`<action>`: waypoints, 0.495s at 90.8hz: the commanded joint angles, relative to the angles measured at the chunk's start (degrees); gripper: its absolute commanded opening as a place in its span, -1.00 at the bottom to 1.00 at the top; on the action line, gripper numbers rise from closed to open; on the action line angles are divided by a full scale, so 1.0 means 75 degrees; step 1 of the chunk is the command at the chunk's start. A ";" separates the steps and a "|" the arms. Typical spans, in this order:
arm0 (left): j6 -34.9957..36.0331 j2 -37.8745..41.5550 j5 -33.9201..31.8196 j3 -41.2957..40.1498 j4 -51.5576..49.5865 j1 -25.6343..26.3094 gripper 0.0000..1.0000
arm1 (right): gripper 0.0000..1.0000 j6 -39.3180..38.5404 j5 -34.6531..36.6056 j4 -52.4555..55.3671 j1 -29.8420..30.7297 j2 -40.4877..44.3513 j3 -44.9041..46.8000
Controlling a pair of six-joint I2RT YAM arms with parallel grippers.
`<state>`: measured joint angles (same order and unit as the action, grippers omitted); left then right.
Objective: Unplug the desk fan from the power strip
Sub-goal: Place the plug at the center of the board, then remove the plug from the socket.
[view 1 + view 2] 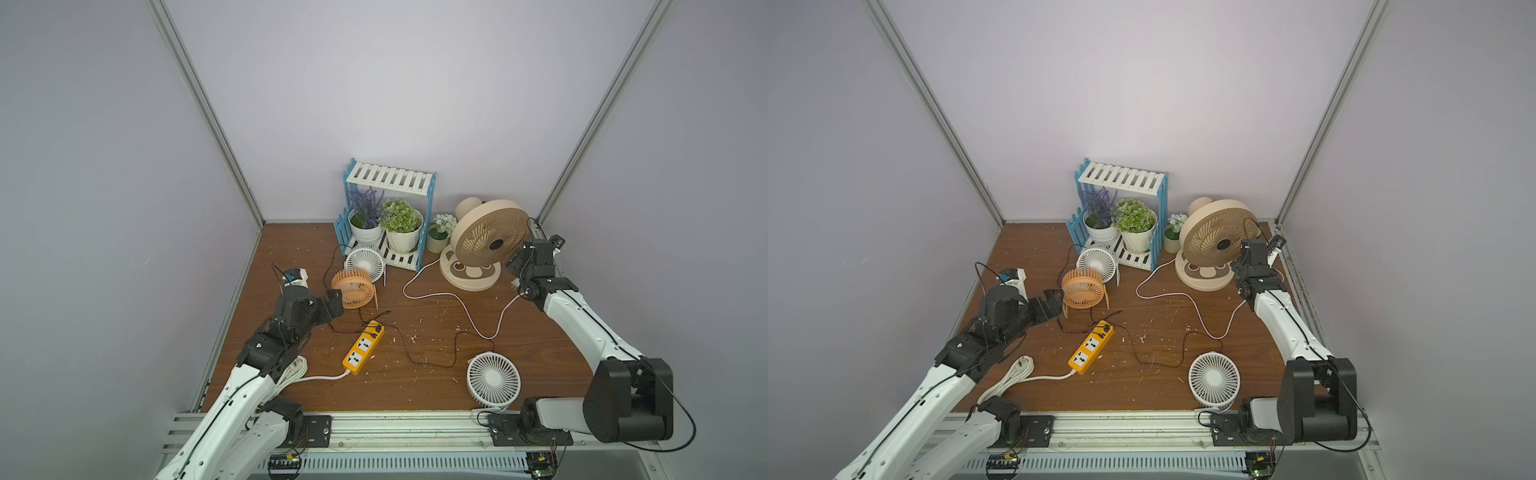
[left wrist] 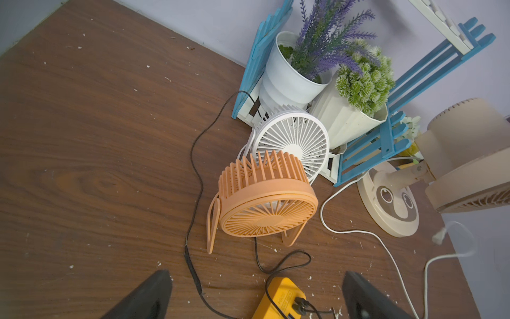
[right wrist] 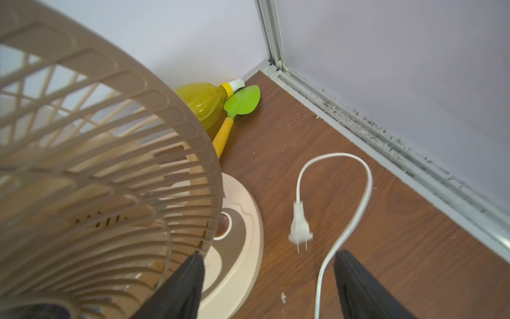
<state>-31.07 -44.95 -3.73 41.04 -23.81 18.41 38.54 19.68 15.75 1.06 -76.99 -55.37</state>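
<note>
The orange-yellow power strip (image 1: 363, 347) (image 1: 1091, 345) lies mid-table with both white socket faces empty and black USB plugs at its far end (image 2: 278, 301). The beige desk fan (image 1: 490, 237) (image 1: 1219, 237) (image 3: 96, 165) stands at the back right. Its white cord (image 1: 457, 299) snakes over the table, and its white two-pin plug (image 3: 300, 226) shows blurred and free beside the fan's base. My right gripper (image 3: 269, 256) (image 1: 515, 274) is open just behind that plug, holding nothing. My left gripper (image 2: 256, 276) (image 1: 338, 301) is open above the strip's far end, empty.
A small orange fan (image 1: 353, 287) and a small white fan (image 1: 365, 261) stand before a blue-and-white plant shelf (image 1: 390, 174). Another white fan (image 1: 493, 380) sits front right. Thin black cables cross the table. A yellow bottle (image 3: 204, 102) and green trowel (image 3: 242, 102) lie in the back corner.
</note>
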 commanded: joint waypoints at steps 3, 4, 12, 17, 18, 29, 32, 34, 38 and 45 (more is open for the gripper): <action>0.1006 -0.0692 0.1083 0.0368 -0.0345 -0.0147 1.00 | 0.65 0.0136 -0.0813 0.0120 0.0159 0.0078 0.0129; 0.1063 -0.0771 0.1130 0.0413 -0.0407 -0.0153 0.99 | 0.65 0.0141 -0.0852 0.0159 0.0220 0.0109 0.0158; 0.1216 -0.1262 0.1338 0.0674 -0.0886 -0.0158 0.99 | 0.66 0.0055 -0.0976 0.0219 0.0929 0.0426 0.0524; 0.1207 -0.1371 0.1463 0.0728 -0.0957 -0.0158 0.99 | 0.65 -0.0147 -0.0928 0.0343 0.1658 0.0589 0.0684; 0.1192 -0.1375 0.1496 0.0716 -0.0942 -0.0152 0.99 | 0.65 -0.0194 -0.0921 0.0364 0.1807 0.0617 0.0706; 0.0729 -0.1209 0.1775 0.0365 -0.0578 -0.0155 0.99 | 0.57 -0.0784 -0.1188 0.0363 0.3710 0.0682 0.0829; 0.0517 -0.1159 0.1815 0.0263 -0.0515 -0.0158 0.99 | 0.56 -0.0930 -0.1408 0.0064 0.4179 0.0684 0.0926; 0.0301 -0.1139 0.1828 0.0204 -0.0522 -0.0155 0.99 | 0.54 -0.1028 -0.1637 -0.0179 0.4460 0.0675 0.1029; -0.0077 -0.1118 0.1910 0.0100 -0.0578 -0.0158 0.99 | 0.53 -0.1217 -0.1919 -0.0786 0.5086 0.0657 0.1246; -0.0562 -0.1131 0.2404 -0.0104 -0.0550 -0.0157 0.99 | 0.49 -0.1892 -0.1847 -0.1726 0.6349 0.0487 0.1522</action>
<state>-28.86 -53.80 9.06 42.41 -27.88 17.76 31.90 8.60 12.58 39.62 -73.34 -46.76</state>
